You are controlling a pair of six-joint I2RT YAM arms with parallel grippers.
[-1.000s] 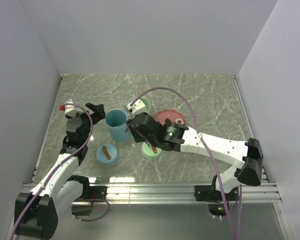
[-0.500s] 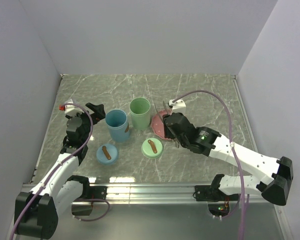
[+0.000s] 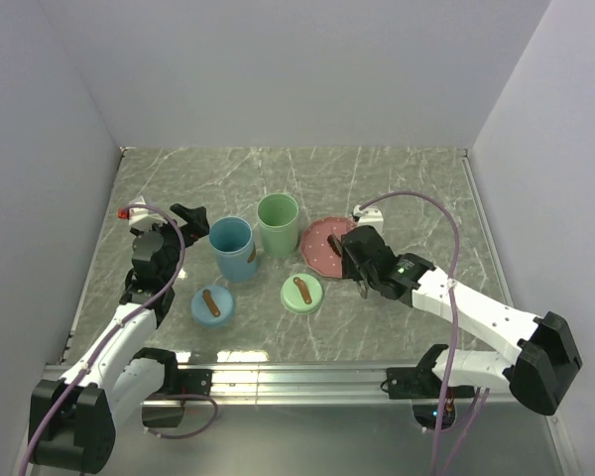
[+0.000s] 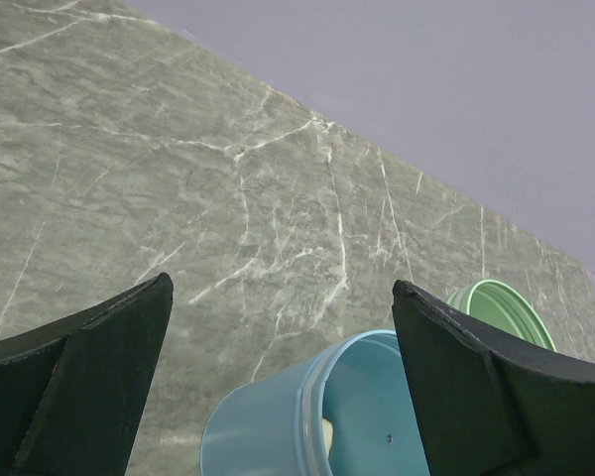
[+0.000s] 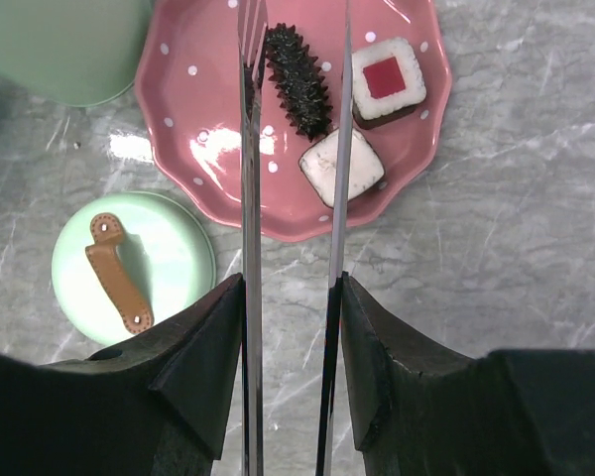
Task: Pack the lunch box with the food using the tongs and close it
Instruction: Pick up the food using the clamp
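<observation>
Your right gripper [image 5: 290,288] was clamped on the tongs [image 5: 249,198]; the dark piece [image 5: 297,81] lay lengthwise between their tips. Your left gripper [image 4: 280,288] stood wide apart.

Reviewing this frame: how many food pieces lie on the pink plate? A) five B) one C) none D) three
D: the right wrist view shows three on the pink plate: a dark ridged piece, a red-centred sushi square and a white square.
</observation>
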